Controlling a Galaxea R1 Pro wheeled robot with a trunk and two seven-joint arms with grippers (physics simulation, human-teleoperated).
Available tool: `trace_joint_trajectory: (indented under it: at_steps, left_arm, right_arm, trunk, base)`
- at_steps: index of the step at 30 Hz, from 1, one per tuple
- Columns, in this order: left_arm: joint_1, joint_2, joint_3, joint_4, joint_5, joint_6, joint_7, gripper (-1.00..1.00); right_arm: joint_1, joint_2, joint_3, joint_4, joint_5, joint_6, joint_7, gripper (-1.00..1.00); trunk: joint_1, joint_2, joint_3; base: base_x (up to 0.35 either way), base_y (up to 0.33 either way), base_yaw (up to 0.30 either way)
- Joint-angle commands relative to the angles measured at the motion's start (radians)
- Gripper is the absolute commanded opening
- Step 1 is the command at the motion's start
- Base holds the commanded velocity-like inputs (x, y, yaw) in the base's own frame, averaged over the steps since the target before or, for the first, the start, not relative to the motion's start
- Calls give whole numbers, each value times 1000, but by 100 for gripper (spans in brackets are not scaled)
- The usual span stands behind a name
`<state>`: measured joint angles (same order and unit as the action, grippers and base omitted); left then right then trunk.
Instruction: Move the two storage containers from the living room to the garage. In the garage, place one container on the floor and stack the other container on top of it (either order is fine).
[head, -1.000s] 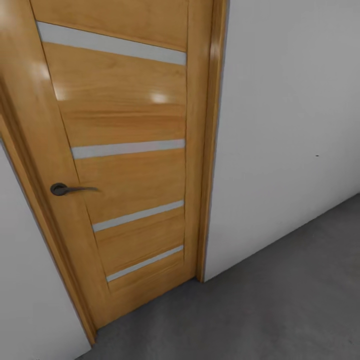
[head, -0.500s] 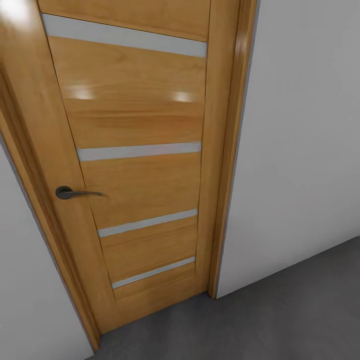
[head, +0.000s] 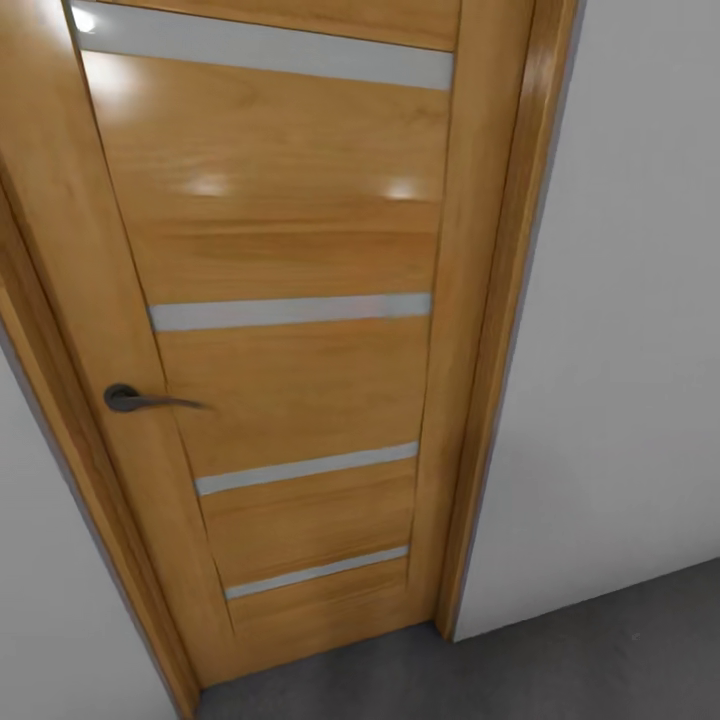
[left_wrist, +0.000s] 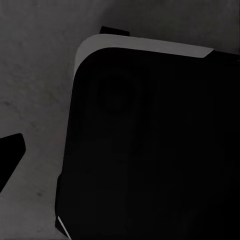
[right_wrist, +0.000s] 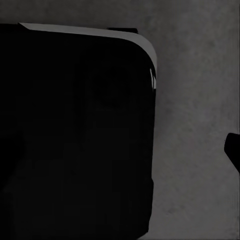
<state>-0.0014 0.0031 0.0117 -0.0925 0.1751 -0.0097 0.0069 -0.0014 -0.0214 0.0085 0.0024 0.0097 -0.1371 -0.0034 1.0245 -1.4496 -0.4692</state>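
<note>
Tool state cannot be told for either arm: the left wrist view gives a large black rounded body (left_wrist: 150, 150) with a pale edge along one side, most likely part of the robot itself, over dark grey speckled floor (left_wrist: 35, 75), with a black tip (left_wrist: 9, 152) poking in at the picture's edge that may be a finger of the left tool; the right wrist view gives a matching black rounded body (right_wrist: 75, 135) over the same concrete, again with a small dark tip (right_wrist: 233, 150) at the edge — too little to judge how wide either tool stands. From the head view, an orange wooden door (head: 290, 250) stands shut in its frame (head: 505, 330), crossed by four pale horizontal strips, with a dark lever handle (head: 135, 399) on its left side. Plain pale grey wall (head: 630, 330) runs to the right of the frame, and a narrower piece of wall (head: 50, 600) lies to the left. Dark grey concrete of the garage floor (head: 620, 660) meets the wall and the door's foot at lower right.
</note>
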Motion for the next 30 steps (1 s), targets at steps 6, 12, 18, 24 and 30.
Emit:
trace_joint_trajectory:
  at_steps: [6,12,18,24,30]
  left_arm:
    - [0,0,1,-1,6,-2,1,100]
    - [0,0,1,-1,6,-2,1,100]
    - [0,0,1,-1,6,-3,1,100]
    - [0,0,1,-1,6,-3,1,100]
    - [0,0,1,-1,6,-3,1,100]
  right_arm:
    - [0,0,1,0,1,-1,0,100]
    - [0,1,2,0,2,1,0,100]
    - [0,0,1,0,1,-2,0,100]
    - [0,0,1,0,1,-2,0,100]
    - [0,0,1,0,1,-2,0,100]
  trunk:
    - [1,0,-1]
    - [1,0,-1]
    - [1,0,-1]
    - [1,0,-1]
    - [1,0,-1]
  base:
    - [295,-199,26]
    - [293,-199,4]
    - [159,-112,156]
    - [18,-13,257]
    - [2,-1,267]
